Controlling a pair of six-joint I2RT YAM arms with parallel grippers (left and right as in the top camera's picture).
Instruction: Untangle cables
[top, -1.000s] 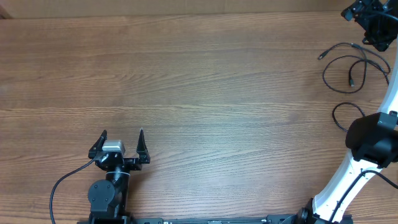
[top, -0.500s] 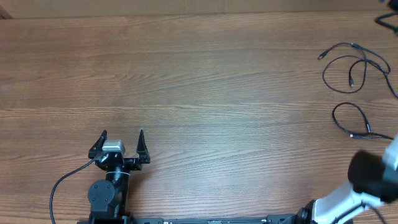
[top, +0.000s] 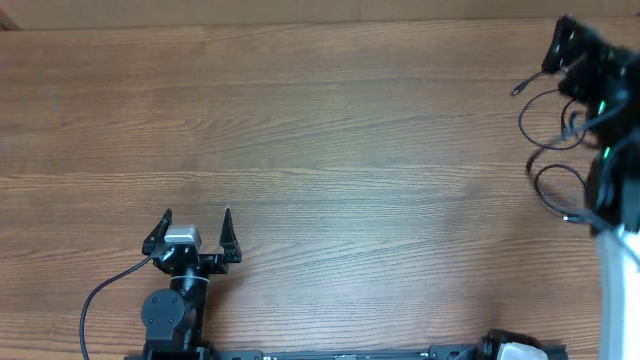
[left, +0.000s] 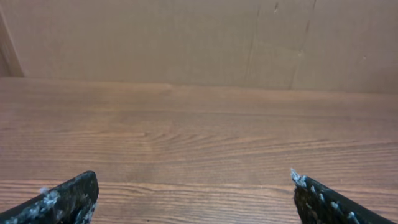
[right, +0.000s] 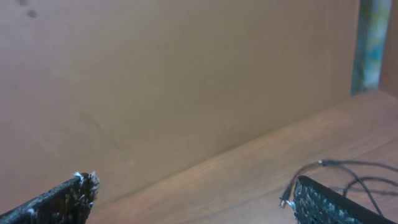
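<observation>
The cables (top: 556, 112) lie on the far right part of the wood-grain counter (top: 330, 130), close to its right edge. They are thin black cords in loose loops that cross one another. One small plug end (top: 517, 90) points left, toward the open wood. A second loop (top: 553, 184) lies a little nearer than the first.

The right arm (top: 622, 285) reaches up along the right edge. Its dark forward part shows blurred above the cables, covering part of them. In the right wrist view the right pincer (right: 193, 185) is released, its two black fingers (right: 59, 202) spread wide with nothing between them. A stretch of cable with its plug runs beside the right finger; whether they touch cannot be told. A plain brown wall (right: 174, 81) stands behind.

The left pincer (top: 197, 216) sits at the near left, well apart from the cables. It too is released, with only bare wood between its fingers (left: 65, 198).
</observation>
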